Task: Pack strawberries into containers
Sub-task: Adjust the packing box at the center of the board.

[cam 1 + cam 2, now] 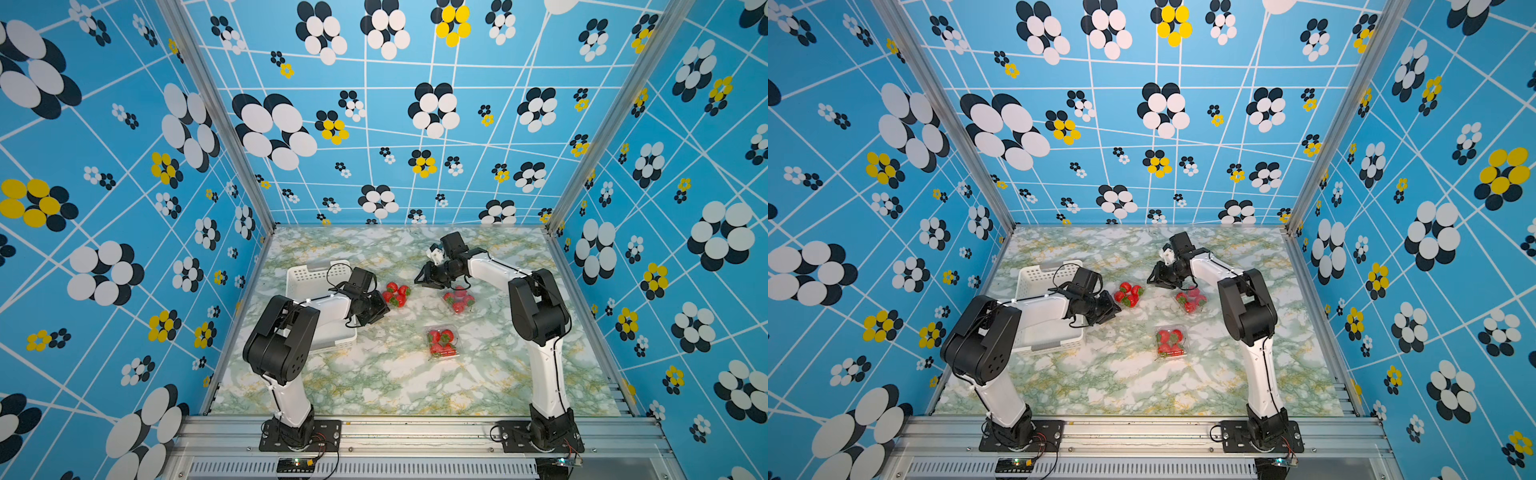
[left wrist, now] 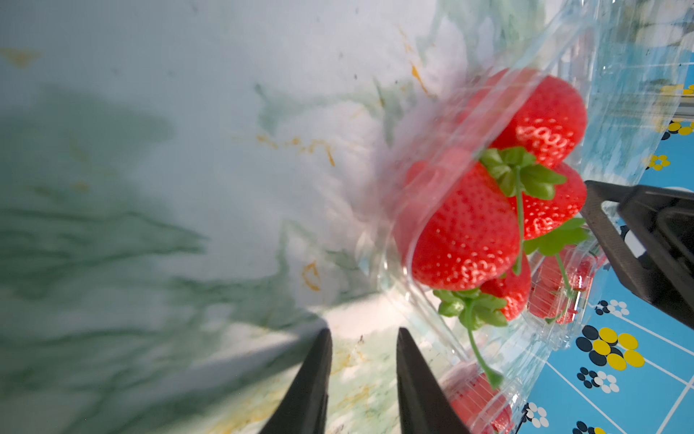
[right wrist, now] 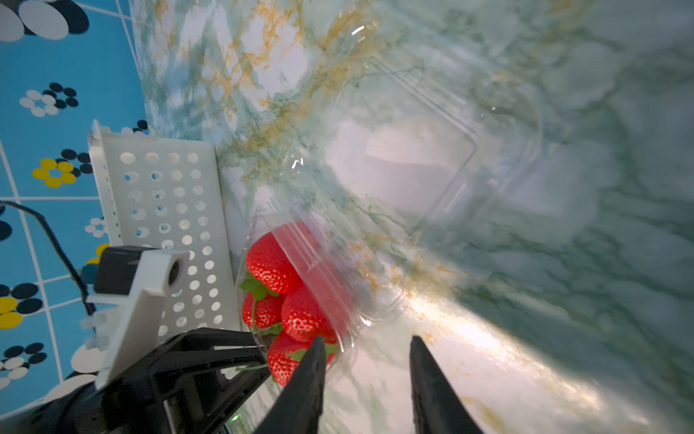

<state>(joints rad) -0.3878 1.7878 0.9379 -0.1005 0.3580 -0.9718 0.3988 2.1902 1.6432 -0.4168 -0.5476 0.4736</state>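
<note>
In both top views the table (image 1: 374,386) carries a white basket (image 1: 316,274) by its left edge. Three clear boxes lie around the middle of the table, each with strawberries (image 1: 392,287) inside. The box by the basket (image 1: 397,294) lies just beside the basket's right side. The box by the right arm (image 1: 459,301) lies near it, more toward the right edge. The near box (image 1: 442,343) lies apart from both, toward the near edge. The left gripper (image 1: 383,309) reaches across the basket and its tip is just beside the box by the basket. The right gripper (image 1: 428,284) hangs between the two farther boxes.

In the left wrist view the left gripper (image 2: 362,330) has its two black fingers (image 2: 311,375) drawn close together. It is closed on nothing, and only table shows between them. The box by the basket (image 2: 424,312) is just beside one finger; whether they touch I cannot tell.

In the right wrist view the right gripper (image 3: 366,340) has its fingers apart, with bare table between them, and it holds nothing. The strawberries (image 3: 274,270) sit in the box by the basket, next to the basket (image 3: 161,195). A clear plastic shell (image 3: 405,161) lies flat on the table beside this box; whether it is joined to the box I cannot tell.
</note>
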